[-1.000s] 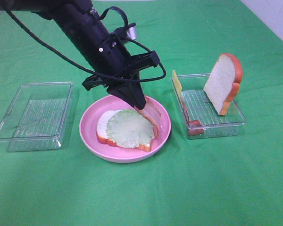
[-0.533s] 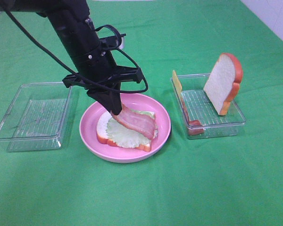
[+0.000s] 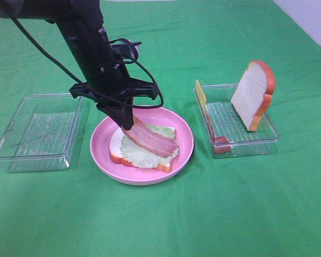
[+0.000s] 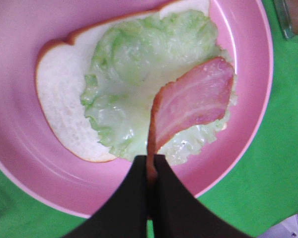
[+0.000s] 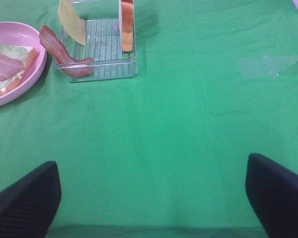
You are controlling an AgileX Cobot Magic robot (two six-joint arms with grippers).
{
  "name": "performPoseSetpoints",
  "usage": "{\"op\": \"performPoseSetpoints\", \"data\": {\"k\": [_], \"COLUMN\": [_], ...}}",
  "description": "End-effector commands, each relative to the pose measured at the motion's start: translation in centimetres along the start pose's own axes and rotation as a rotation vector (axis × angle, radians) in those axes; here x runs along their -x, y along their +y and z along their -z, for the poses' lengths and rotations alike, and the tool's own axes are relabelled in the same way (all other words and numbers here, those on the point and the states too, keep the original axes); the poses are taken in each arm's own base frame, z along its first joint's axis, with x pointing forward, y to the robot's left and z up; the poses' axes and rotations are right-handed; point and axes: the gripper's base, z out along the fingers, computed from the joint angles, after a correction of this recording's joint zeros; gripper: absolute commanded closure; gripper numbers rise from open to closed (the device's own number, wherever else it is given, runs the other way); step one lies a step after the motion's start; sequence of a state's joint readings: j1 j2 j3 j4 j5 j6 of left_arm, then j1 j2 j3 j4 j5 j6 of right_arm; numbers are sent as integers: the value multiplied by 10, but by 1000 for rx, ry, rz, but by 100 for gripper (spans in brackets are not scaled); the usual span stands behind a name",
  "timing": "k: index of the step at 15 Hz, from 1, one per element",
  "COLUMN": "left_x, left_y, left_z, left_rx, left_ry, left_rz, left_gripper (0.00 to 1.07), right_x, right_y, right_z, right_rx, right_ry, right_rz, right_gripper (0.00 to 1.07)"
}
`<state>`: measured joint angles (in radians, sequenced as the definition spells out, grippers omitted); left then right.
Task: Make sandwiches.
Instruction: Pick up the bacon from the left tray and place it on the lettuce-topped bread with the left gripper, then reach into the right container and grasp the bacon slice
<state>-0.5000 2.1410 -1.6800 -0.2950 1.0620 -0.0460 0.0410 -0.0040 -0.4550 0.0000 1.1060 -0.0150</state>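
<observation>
Left wrist view gives you the left tool (image 4: 151,166) pinched shut on one end of a bacon strip (image 4: 193,99), its other end lying on the lettuce (image 4: 134,64) of the open sandwich (image 4: 59,99) in the pink plate (image 4: 20,163). Exterior high view adds the clear tray (image 3: 270,136) holding upright bread (image 3: 252,95), cheese (image 3: 201,95) and spare bacon (image 3: 220,143). Your right tool (image 5: 153,198) gapes wide over the worktop (image 5: 188,124).

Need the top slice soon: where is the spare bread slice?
In the exterior high view, the bread slice stands tilted in the clear tray right of the pink plate.
</observation>
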Motion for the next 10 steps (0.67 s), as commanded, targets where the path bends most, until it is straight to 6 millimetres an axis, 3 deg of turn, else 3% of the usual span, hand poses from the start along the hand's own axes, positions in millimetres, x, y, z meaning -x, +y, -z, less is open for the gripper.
{"op": "performPoseSetpoints", "data": {"k": [1,2,3,4,5,8,10], "left_x": [1,2,2,2,2,-2,-3], "left_y": [4,5,6,6,7,7,13], "left_z": [-2,-2,-2,-2,-1,14,36], "left_rx": [41,53,59,62,76,106,156], "left_ry": [-13,-15,-16,-18,-19,-6,13], "left_rz": [35,44,43,41,33,1,-4], "left_gripper": [106,98,84,62,5,5,5], "right_x": [-2,-2,-2,-2,-2,-2,-2], "right_y": [0,0,0,0,0,0,0], "right_z": [2,2,2,2,2,2,2], "right_rx": [-3,-3,-3,-3,-3,-3,-3], "right_ry": [-25,-25,-25,-25,-25,-25,-25], "right_rz": [-2,-2,-2,-2,-2,-2,-2], "right_gripper": [11,11,11,11,11,11,11]}}
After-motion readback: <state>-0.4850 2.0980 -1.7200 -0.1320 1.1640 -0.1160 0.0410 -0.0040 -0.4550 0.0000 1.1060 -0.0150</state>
